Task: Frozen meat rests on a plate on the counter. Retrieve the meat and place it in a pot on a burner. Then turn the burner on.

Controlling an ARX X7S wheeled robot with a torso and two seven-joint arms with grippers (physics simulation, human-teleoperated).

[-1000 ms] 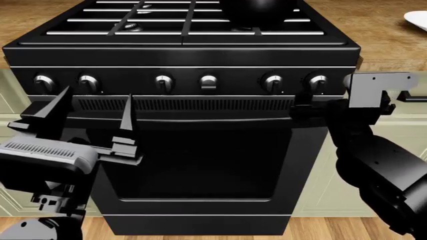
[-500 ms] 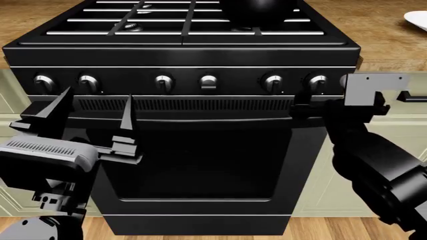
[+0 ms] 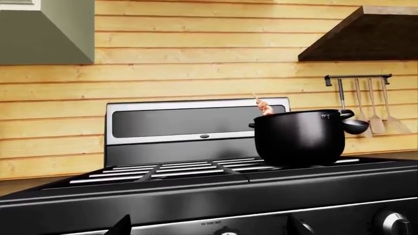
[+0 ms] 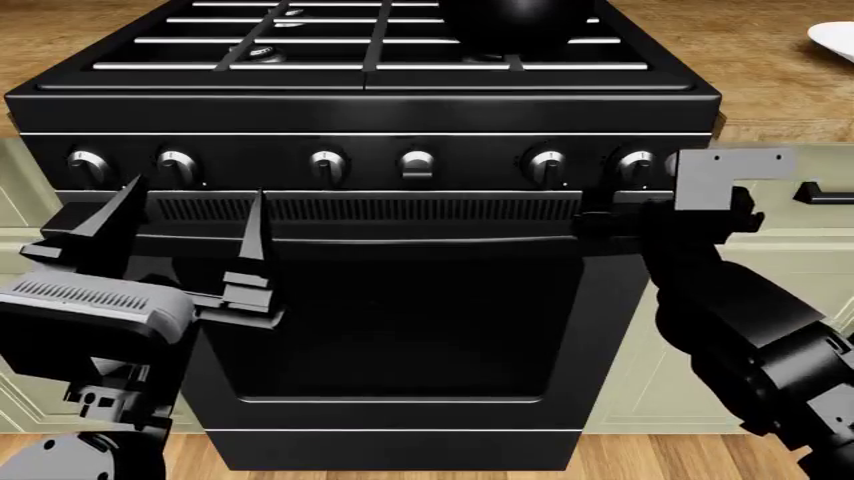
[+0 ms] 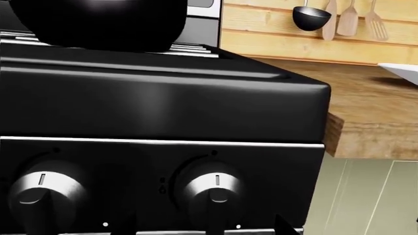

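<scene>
The black pot (image 3: 300, 138) stands on the stove grate, with the pinkish meat on its pale skewer (image 3: 263, 105) poking above the rim. In the head view only the pot's base (image 4: 527, 14) shows, and it hides the burner beneath. The white plate (image 4: 835, 40) lies on the wooden counter (image 4: 754, 60) at the right, bare where it shows. My right gripper (image 5: 205, 228) is open in front of the rightmost knob (image 5: 212, 190), one finger on each side below it; the head view shows that gripper (image 4: 625, 205) just under the knob (image 4: 637, 163). My left gripper (image 4: 196, 192) hangs open and empty before the oven's left side.
The stove's front panel carries several silver knobs (image 4: 416, 164) above the dark oven door (image 4: 400, 320). Pale green cabinet fronts (image 4: 747, 300) flank the stove. A ladle and spatulas (image 3: 365, 105) hang on the wooden wall behind.
My right arm has shifted slightly left, bringing its gripper closer under the rightmost knob. The left arm, pot and meat have not moved.
</scene>
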